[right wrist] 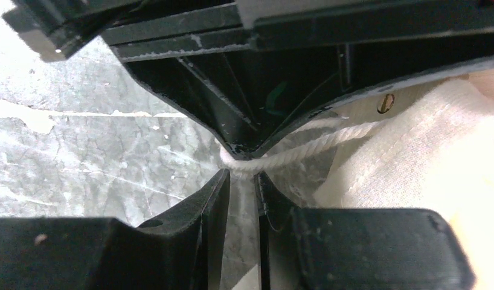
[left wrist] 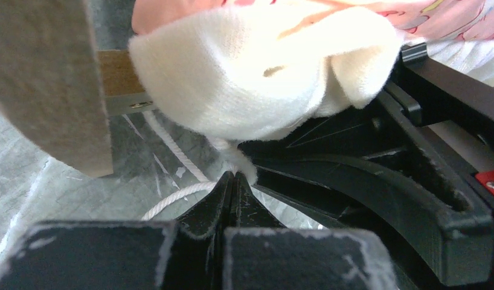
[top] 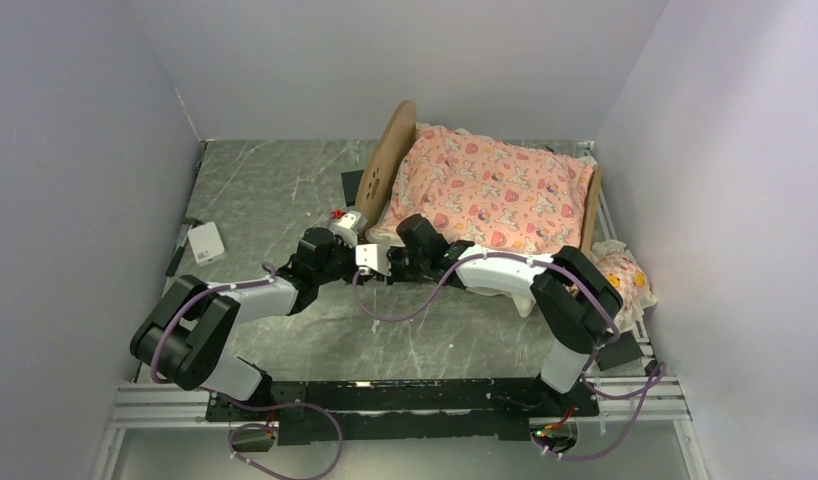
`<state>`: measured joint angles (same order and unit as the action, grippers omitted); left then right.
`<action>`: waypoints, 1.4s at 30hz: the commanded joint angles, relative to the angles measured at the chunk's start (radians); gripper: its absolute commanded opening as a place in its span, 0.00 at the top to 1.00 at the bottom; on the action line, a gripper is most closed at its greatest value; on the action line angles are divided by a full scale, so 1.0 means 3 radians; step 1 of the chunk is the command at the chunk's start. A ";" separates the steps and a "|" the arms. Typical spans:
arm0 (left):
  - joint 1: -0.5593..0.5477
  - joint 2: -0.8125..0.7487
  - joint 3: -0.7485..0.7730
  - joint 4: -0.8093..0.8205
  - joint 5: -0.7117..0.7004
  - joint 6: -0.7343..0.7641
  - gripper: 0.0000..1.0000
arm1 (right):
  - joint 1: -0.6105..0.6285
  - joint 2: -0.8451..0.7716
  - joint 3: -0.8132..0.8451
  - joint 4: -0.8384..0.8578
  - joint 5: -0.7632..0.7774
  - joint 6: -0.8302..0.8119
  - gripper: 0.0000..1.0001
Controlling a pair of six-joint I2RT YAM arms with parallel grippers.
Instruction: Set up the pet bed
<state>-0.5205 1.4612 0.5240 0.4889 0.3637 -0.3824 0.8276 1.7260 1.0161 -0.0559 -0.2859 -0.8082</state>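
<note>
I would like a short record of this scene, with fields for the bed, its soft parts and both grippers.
pet bed: far right part of the table
mattress: lying on the pet bed
pillow: beside the pet bed, on its right
left gripper: shut on the white cord under the mattress corner
right gripper: slightly open, tips at the same cord

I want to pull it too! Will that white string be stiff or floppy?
Probably floppy: the white string bends in loose curves by the left gripper. Its twisted strands look rough, so likely not slippery. It's thin, so probably very light.
</note>
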 commanded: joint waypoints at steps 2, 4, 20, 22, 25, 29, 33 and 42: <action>-0.0014 -0.0083 0.0088 0.0094 0.0090 0.0040 1.00 | -0.0088 0.0038 0.0054 0.0375 0.0021 0.0032 0.76; -0.0014 -0.0092 0.0082 0.0094 0.0096 0.0042 1.00 | -0.0098 0.0045 0.0059 0.0369 0.0017 0.0032 0.78; -0.0021 -0.0810 0.0049 -0.0739 -0.0570 -0.0011 0.64 | -0.0141 -0.0164 -0.0036 0.0280 -0.0087 0.0222 1.00; -0.0060 -0.0961 -0.0007 -0.0981 -0.0888 -0.0008 0.61 | -0.0141 -0.0185 -0.0075 0.0318 -0.0097 0.0267 1.00; -0.0181 -0.1037 -0.0114 -0.1066 -0.1293 0.0034 0.59 | -0.0141 -0.0188 -0.0114 0.0372 -0.0123 0.0335 1.00; -0.0257 -0.0908 -0.0160 -0.1020 -0.1755 -0.0118 0.57 | -0.0142 -0.0194 -0.0168 0.0445 -0.0171 0.0437 1.00; -0.0264 -0.0699 -0.0220 -0.0874 -0.1997 -0.0387 0.53 | -0.0141 -0.0203 -0.0181 0.0466 -0.0211 0.0493 1.00; -0.0274 -0.0292 -0.0294 -0.0711 -0.1983 -0.0833 0.51 | -0.0138 -0.0231 -0.0204 0.0492 -0.0248 0.0539 1.00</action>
<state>-0.5968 1.3399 0.4374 0.2249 -0.2043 -0.5491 0.7906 1.6958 0.9634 0.0628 -0.3248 -0.6685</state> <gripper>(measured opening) 0.491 0.014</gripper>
